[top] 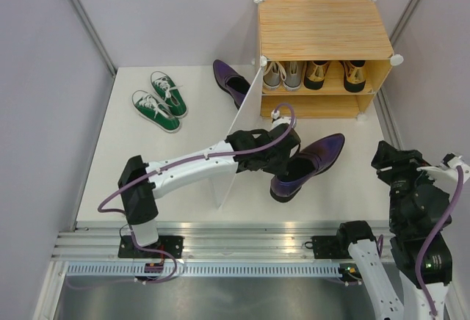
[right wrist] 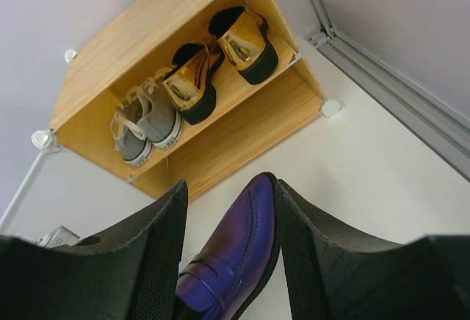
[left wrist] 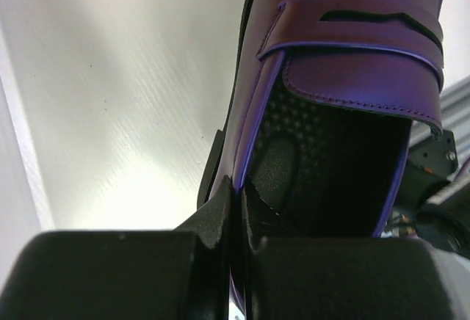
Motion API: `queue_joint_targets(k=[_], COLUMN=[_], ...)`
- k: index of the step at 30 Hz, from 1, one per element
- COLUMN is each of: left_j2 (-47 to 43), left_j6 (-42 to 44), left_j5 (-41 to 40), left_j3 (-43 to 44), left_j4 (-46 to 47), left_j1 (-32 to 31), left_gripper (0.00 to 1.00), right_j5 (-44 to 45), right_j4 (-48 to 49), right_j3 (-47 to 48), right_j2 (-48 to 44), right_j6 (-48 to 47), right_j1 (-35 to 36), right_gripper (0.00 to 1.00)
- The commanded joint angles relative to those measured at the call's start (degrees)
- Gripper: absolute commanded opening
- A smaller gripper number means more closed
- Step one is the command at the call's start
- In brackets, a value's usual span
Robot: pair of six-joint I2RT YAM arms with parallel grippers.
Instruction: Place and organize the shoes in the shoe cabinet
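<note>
One glossy purple shoe (top: 312,162) is held up in front of the shoe cabinet (top: 323,30), toe to the right. My left gripper (top: 283,160) is shut on its inner side rim; in the left wrist view the gripper (left wrist: 239,188) pinches that purple edge (left wrist: 253,136). The other purple shoe (top: 230,79) lies left of the open white door (top: 239,136). Grey sneakers (top: 283,74) and gold shoes (top: 334,74) stand on the upper shelf. Green sneakers (top: 158,100) sit at the far left. My right gripper (top: 385,157) hangs open, right of the held shoe and apart from it. In its wrist view the purple toe (right wrist: 242,239) shows between the open gripper (right wrist: 231,184).
The door panel stands edge-on between my left arm's base side and the cabinet, with the arm reaching past it. The cabinet's lower shelf (right wrist: 242,125) holds nothing visible. A metal rail (top: 242,235) runs along the near table edge, and grey walls close in both sides.
</note>
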Motion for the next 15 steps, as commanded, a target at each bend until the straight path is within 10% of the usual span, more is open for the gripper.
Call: queue_joint_targets(k=[1, 15], left_j2=[0.4, -2.2], left_j6=[-8.9, -25.4], left_j5=[-4.7, -15.3], left_j3=[-0.6, -15.3], left_j4=[10.4, 12.0], left_j1=[0.6, 4.7], left_gripper=[0.02, 0.02], right_j5=[-2.3, -7.9], right_j4=[2.1, 5.9], right_j3=[-1.9, -9.6], right_j2=[1.4, 3.2], right_j6=[-1.3, -1.7], right_j1=[0.1, 0.2], right_gripper=[0.56, 0.56])
